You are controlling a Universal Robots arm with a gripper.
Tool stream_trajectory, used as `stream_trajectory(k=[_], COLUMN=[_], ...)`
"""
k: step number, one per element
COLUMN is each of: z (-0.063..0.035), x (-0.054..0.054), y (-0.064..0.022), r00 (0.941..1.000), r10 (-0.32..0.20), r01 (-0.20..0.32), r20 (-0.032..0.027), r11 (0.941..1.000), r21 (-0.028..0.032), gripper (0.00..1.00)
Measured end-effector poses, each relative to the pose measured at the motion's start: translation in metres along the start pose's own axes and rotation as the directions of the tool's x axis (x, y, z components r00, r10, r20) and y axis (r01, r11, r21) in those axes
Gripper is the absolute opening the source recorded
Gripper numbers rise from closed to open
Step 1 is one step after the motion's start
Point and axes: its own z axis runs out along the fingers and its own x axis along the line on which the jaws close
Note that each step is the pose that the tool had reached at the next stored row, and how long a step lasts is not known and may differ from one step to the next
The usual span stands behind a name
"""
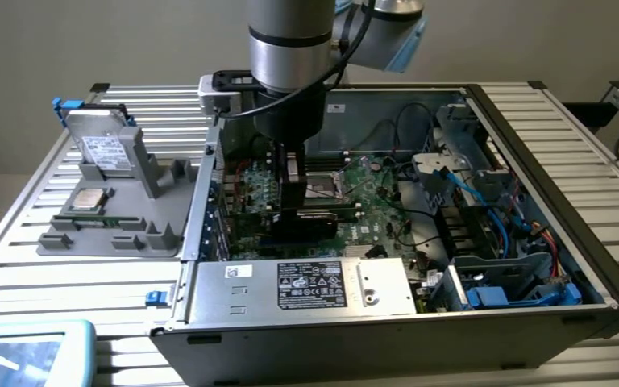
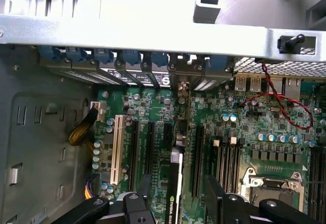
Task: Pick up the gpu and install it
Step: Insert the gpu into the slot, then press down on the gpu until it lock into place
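Gpu (image 2: 175, 183) stands edge-on in motherboard (image 2: 153, 112) inside computer case (image 1: 567, 242), between open hand (image 2: 178, 203) fingers.

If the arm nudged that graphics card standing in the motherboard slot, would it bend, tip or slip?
The thin black-and-green graphics card would probably stay stiff, being a rigid-looking board. Standing on edge in the green motherboard, it may lean if not seated. Between the open pincer, its narrow edge looks fragile.
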Motion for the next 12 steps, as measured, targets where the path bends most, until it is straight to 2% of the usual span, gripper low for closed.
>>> stream_trajectory(k=[10, 12], z=[0.0, 0.0], x=[0.0, 0.0], y=[0.0, 0.0], r00=[1.0, 1.0], r10=[0.0, 0.0], r01=[0.0, 0.0], r20=[0.0, 0.0], r11=[1.0, 1.0], r21=[0.0001, 0.0], gripper=[0.51, 0.38])
